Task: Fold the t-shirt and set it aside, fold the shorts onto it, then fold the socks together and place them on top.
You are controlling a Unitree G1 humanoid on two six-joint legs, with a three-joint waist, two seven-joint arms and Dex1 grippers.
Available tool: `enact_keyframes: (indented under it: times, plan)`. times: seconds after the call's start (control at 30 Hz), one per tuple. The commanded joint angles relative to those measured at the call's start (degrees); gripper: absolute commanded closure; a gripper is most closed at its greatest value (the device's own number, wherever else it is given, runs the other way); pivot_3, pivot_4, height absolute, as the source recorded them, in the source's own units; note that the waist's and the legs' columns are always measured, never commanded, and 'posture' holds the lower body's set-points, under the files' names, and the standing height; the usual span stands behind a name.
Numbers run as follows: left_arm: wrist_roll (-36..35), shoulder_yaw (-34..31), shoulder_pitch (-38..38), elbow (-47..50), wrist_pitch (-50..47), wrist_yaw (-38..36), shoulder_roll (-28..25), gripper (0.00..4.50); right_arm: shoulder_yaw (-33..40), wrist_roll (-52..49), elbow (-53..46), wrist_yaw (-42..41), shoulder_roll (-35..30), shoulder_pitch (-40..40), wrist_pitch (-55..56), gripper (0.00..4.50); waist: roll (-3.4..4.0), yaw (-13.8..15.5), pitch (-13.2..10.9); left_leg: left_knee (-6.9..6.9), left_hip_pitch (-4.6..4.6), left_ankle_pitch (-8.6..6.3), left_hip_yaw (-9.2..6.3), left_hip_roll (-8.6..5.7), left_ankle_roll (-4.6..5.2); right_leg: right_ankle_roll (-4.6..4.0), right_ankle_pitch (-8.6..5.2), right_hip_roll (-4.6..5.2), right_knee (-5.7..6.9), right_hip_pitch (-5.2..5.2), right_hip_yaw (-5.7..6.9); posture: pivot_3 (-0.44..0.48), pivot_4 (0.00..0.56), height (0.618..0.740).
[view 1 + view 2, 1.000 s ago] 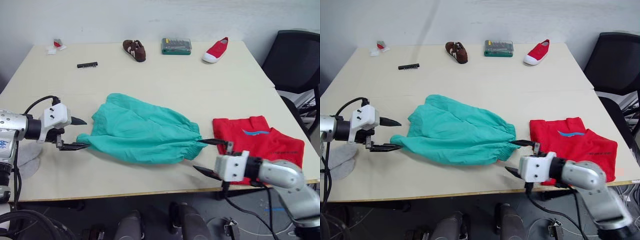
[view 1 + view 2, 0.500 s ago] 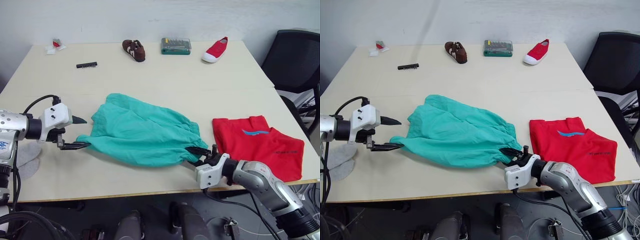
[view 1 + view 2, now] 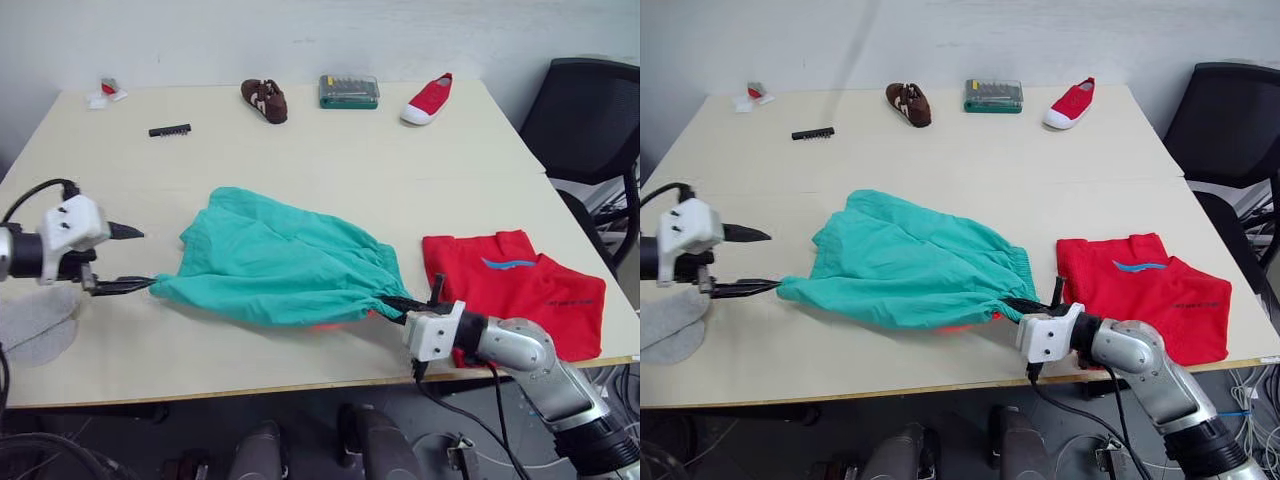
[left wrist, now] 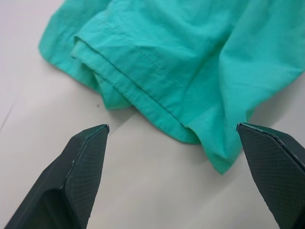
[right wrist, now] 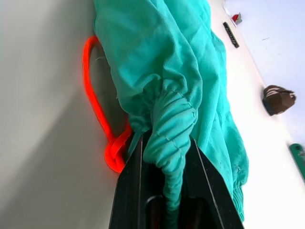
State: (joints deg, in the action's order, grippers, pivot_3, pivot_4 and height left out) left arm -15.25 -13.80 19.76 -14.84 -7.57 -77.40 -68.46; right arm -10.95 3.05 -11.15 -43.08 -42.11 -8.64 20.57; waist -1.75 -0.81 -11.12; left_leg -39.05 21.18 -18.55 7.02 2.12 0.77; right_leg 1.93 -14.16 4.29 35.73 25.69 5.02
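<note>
Teal shorts [image 3: 280, 265] mid-table, waistband now pinched in right gripper [image 5: 164, 191], a second ago open and short of it; left gripper [image 4: 176, 143] backed off, fingers wide. Shorts fold starting beside folded t-shirt [image 3: 520, 290].

Both arms are showing silver metal links ending in white wrist blocks, black cables looping behind them. Tapering from each block are black, pointed fingers [image 3: 122, 231], and up close those fingers [image 4: 83, 174] are wearing fine cross-hatched texturing.

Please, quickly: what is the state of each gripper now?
Left gripper: open, holding nothing, beside the shorts hem.
Right gripper: shut on the shorts' waistband.
</note>
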Motion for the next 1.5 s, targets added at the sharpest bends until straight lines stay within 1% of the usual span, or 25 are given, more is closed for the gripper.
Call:
enact_keyframes:
  times: [0.03,0.1,0.17,0.23,0.27,0.37,0.47,0.57,0.63,0.7,0.9,1.07,1.13,1.3,1.43,1.5]
  plan:
    - [-1.1,-3.9,-3.7,5.1,0.6,0.3,-0.9,0.00,0.8,-2.6,-0.1,-2.5,-0.6,-1.0,0.8,4.46,0.00,0.1,0.0,0.00,-0.02,-0.01,0.00,0.00,0.01,-0.01,-0.01,0.01,0.00,-0.01,0.00,0.000,0.150,0.740]
    - [-0.9,-4.9,-6.0,7.4,2.2,1.1,-0.1,0.00,0.6,-2.5,0.5,-3.3,-0.3,-1.5,0.9,4.46,0.00,0.3,0.0,0.00,-0.01,-0.02,-0.03,0.00,0.03,-0.02,-0.01,0.00,0.01,-0.01,0.00,0.000,0.150,0.740]
    - [-1.4,-5.1,-10.1,13.1,2.4,1.4,1.3,0.00,0.4,-2.5,1.2,-3.9,0.1,-2.2,0.8,4.46,0.00,0.5,0.0,0.00,-0.01,-0.08,-0.03,0.01,0.12,-0.02,-0.01,0.00,0.01,0.00,0.01,0.000,0.150,0.740]
    - [0.7,-3.9,-13.4,16.0,5.7,2.2,2.4,0.00,0.3,-3.1,1.2,-4.5,0.6,-3.0,-0.1,4.46,0.00,0.6,0.0,0.00,-0.02,-0.10,-0.01,0.00,0.15,-0.03,-0.01,0.04,0.02,0.00,-0.02,0.000,0.150,0.740]
    - [3.0,-2.5,-13.9,15.9,8.2,3.6,3.0,0.00,0.3,-3.3,1.3,-4.7,0.8,-3.3,-0.4,4.46,0.00,0.6,0.0,0.00,-0.03,-0.10,-0.01,0.00,0.15,-0.03,-0.01,0.05,0.03,0.00,-0.03,0.000,0.150,0.740]
    - [9.5,2.0,-11.8,12.1,15.7,8.6,5.2,0.00,0.5,-3.7,1.3,-5.3,1.3,-4.2,-1.1,4.46,0.01,0.7,0.0,0.00,-0.05,-0.10,-0.02,0.00,0.16,-0.05,-0.02,0.04,0.07,0.00,-0.02,0.000,0.150,0.740]
    - [14.9,6.2,-6.7,5.6,21.4,14.2,8.2,0.00,0.9,-5.7,0.2,-6.8,1.1,-3.9,-2.3,4.46,0.01,0.9,0.0,0.00,-0.07,-0.11,-0.04,0.00,0.18,-0.06,-0.02,0.03,0.12,-0.01,0.00,0.000,0.150,0.740]
    - [16.9,8.6,-3.6,1.2,24.8,16.5,10.1,0.00,1.4,-7.6,-1.5,-7.9,0.9,-3.5,-3.9,4.46,0.01,0.8,0.0,0.00,-0.07,-0.12,-0.03,0.00,0.20,-0.06,-0.01,0.04,0.14,-0.01,0.01,0.000,0.150,0.740]
    - [16.6,9.5,-2.5,-0.4,25.1,16.6,10.8,0.39,1.7,-8.7,-2.7,-8.3,0.9,-3.2,-5.4,4.50,0.01,0.5,0.0,0.00,-0.04,-0.13,-0.01,0.00,0.21,-0.05,-0.01,0.05,0.13,0.01,0.02,0.000,0.150,0.740]
    - [16.6,10.5,-2.4,-1.8,26.1,16.3,11.1,0.88,1.9,-9.2,-3.6,-8.5,0.9,-3.1,-6.5,4.50,0.01,0.5,0.0,0.00,-0.04,-0.13,0.04,0.01,0.16,-0.05,-0.01,0.04,0.12,0.01,0.01,0.000,0.150,0.740]
    - [13.9,11.6,-2.5,-2.3,25.1,14.1,11.6,2.77,2.3,-9.9,-5.0,-9.0,0.6,-2.4,-8.4,4.50,0.01,0.7,0.0,0.00,-0.08,-0.17,0.02,0.01,0.24,-0.05,-0.01,0.07,0.13,0.00,0.03,0.000,0.150,0.740]
    - [9.2,10.8,-4.0,0.8,19.6,9.6,10.4,4.38,3.1,-11.7,-6.5,-9.9,-0.3,-1.5,-11.4,4.50,0.01,0.7,0.0,0.00,-0.06,-0.17,-0.01,0.01,0.24,-0.05,-0.01,0.07,0.13,0.00,0.06,0.000,0.150,0.740]
    - [7.4,10.5,-4.6,1.9,16.7,7.1,9.2,4.45,3.4,-13.2,-7.6,-10.4,-0.7,-1.1,-13.2,4.50,0.01,0.7,0.0,0.00,-0.05,-0.17,-0.01,0.01,0.24,-0.05,-0.01,0.07,0.12,0.00,0.06,0.000,0.150,0.740]
    - [2.7,10.4,-5.9,5.2,9.4,0.1,6.1,4.45,5.8,-22.9,-12.8,-13.2,-1.8,0.4,-22.8,4.50,0.01,0.7,0.0,0.00,-0.05,-0.17,-0.06,0.03,0.23,-0.08,-0.03,0.04,0.12,0.00,0.09,0.000,0.150,0.740]
    - [-3.7,10.3,-8.3,10.5,-2.6,-7.6,1.7,4.45,8.3,-32.4,-17.5,-15.1,-3.7,1.0,-32.8,4.50,0.01,0.7,0.0,-0.01,-0.03,-0.18,-0.08,0.03,0.24,-0.09,-0.03,0.05,0.12,0.00,0.10,0.000,0.150,0.740]
    - [-4.7,10.5,-7.6,11.1,-5.1,-8.5,1.5,4.45,8.7,-34.0,-17.6,-15.3,-4.0,0.6,-35.5,4.50,0.01,0.7,0.0,-0.01,-0.02,-0.18,-0.11,0.03,0.24,-0.10,-0.04,0.05,0.09,0.00,0.12,0.000,0.150,0.740]
